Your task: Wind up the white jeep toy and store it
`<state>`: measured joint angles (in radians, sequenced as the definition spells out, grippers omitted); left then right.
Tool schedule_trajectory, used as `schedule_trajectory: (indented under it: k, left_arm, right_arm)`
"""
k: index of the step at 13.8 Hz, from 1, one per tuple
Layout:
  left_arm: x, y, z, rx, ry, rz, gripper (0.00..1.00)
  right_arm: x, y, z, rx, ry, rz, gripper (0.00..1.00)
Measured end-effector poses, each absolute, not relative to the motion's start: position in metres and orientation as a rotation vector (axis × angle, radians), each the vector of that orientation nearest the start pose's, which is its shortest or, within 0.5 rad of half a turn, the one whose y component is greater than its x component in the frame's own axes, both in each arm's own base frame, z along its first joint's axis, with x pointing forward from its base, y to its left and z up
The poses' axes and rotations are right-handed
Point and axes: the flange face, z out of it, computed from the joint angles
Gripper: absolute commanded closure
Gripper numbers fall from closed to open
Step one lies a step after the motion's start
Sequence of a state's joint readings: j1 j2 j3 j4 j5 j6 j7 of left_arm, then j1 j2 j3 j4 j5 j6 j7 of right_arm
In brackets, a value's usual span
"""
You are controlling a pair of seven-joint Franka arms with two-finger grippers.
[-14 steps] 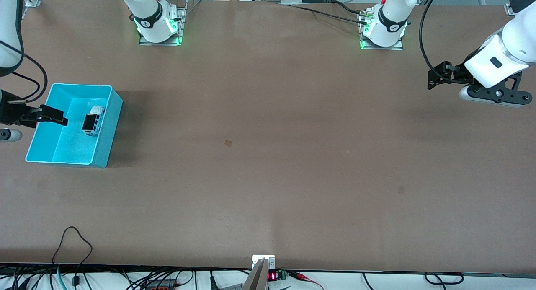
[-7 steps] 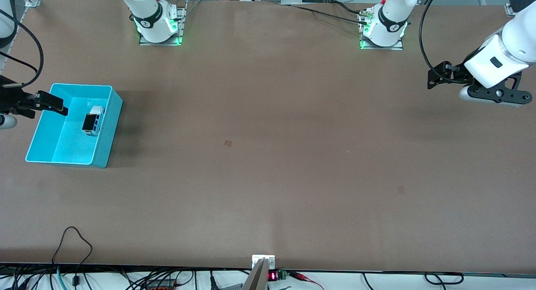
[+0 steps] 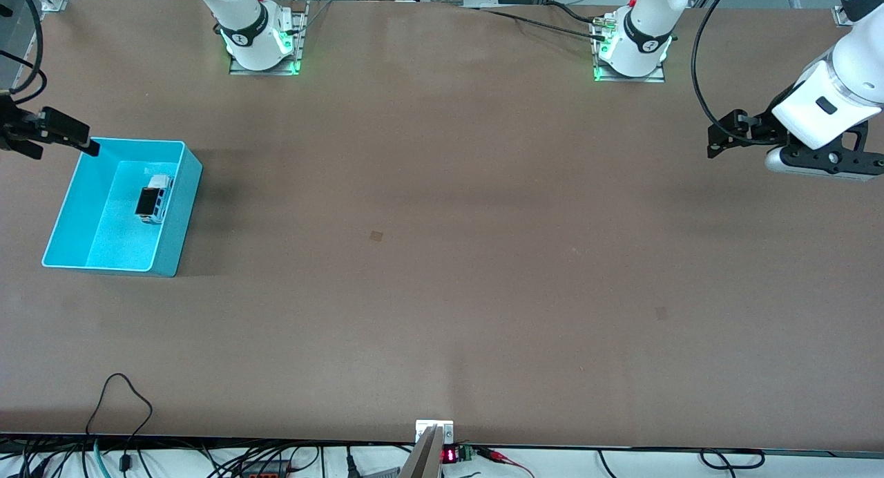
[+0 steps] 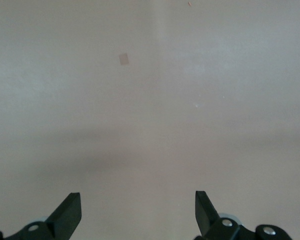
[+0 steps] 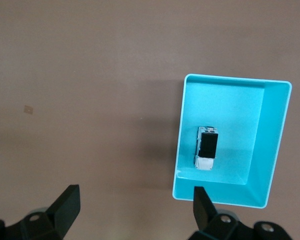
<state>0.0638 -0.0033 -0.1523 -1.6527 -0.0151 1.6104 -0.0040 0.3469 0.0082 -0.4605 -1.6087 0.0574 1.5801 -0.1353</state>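
White jeep toy [image 3: 153, 199] sits in cyan bin [image 3: 176, 215] at right arm's end of tabletop [image 3: 442, 257]. Right pincer [image 3: 62, 134] over bin's corner, fingers apart, empty. Left pincer [image 4: 138, 212] also spread, empty, over bare tabletop at left arm's end

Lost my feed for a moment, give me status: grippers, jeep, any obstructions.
Right gripper open, empty, above the cyan bin's corner. Left gripper open, waiting over bare table at its end. White jeep toy inside bin. Nothing in the way.
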Motion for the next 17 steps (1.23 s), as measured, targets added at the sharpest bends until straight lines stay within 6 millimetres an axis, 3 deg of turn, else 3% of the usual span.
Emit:
schedule_trajectory:
  k: [2,5,7,17]
  left_arm:
    - [0.553,-0.050,0.591,-3.144,0.123,0.051,0.00]
    - [0.553,-0.050,0.591,-3.142,0.119,0.051,0.00]
    - [0.553,-0.050,0.591,-3.142,0.118,0.051,0.00]
    - [0.553,-0.051,0.591,-3.142,0.123,0.051,0.00]
  right_arm:
    - [0.552,-0.043,0.608,-3.092,-0.008,0.040,0.00]
    - [0.553,0.005,0.609,-3.134,0.010,0.044,0.00]
    - [0.551,0.021,0.612,-3.143,0.005,0.037,0.00]
    - [0.554,0.019,0.610,-3.149,-0.030,0.019,0.00]
